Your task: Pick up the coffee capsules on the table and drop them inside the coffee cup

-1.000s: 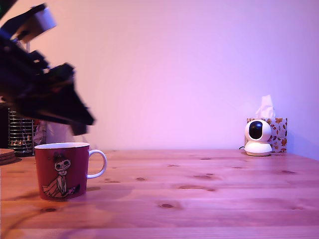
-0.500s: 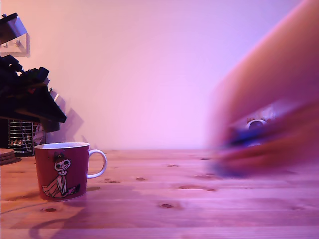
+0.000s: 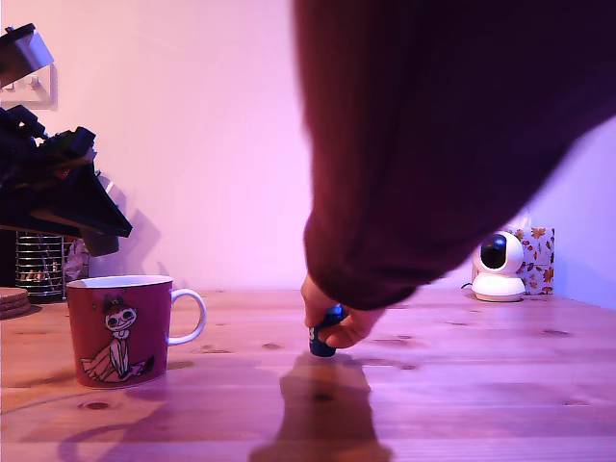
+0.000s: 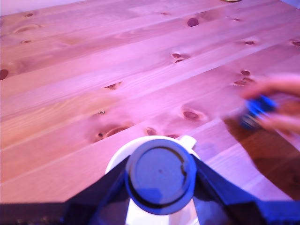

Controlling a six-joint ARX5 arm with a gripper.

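Observation:
The dark red coffee cup (image 3: 120, 332) stands on the pine table (image 3: 462, 385) at the exterior view's left, handle to the right. My gripper (image 3: 108, 223) hangs just above and left of its rim. In the wrist view my gripper (image 4: 160, 176) is shut on a coffee capsule (image 4: 160, 169), seen end-on as a round disc with a dark ring, over the cup's white rim (image 4: 116, 161). A person's hand (image 3: 339, 322) holds the blue capsule (image 3: 323, 344) down on the table mid-scene; in the wrist view that blue capsule (image 4: 255, 110) shows blurred between the person's fingers.
The person's dark red sleeve (image 3: 452, 144) fills the upper middle and right of the exterior view. A white security camera (image 3: 499, 267) and tissue box (image 3: 541, 258) stand at the back right. A metal mesh holder (image 3: 38, 268) and a coaster (image 3: 12, 300) sit behind the cup.
A person's arm swept in from the exterior view's right and its hand now rests the blue capsule on the table. My gripper drew back left a second ago, then stayed still.

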